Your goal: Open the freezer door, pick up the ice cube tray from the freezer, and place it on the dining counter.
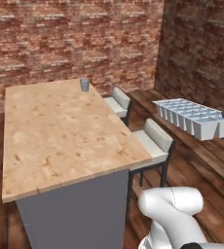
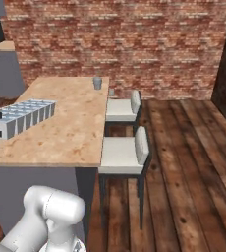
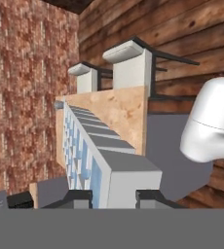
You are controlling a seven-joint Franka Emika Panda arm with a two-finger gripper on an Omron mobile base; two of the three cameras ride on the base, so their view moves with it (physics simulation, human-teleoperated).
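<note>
Transport is the stage the robot looks to be in: the ice cube tray (image 1: 194,116) is out of the freezer and held in the air, gripped at its near end by the jaws, which are closed on its short wall, as the hand view shows with a dark fingertip at each side of that end. The dining counter (image 1: 60,141) is right in front of the base, its light wood surface bare apart from a small grey cup (image 1: 84,84) at the far edge. In the left base view the tray hangs beside the counter, out past the two white chairs (image 1: 153,143) and over the plank floor. In the right base view it overlaps the counter's near left corner, so exactly how far it reaches over the surface cannot be told. It appears to be held above the surface rather than resting on it. What seems left is carrying the tray fully over the surface, lowering it and letting go.
</note>
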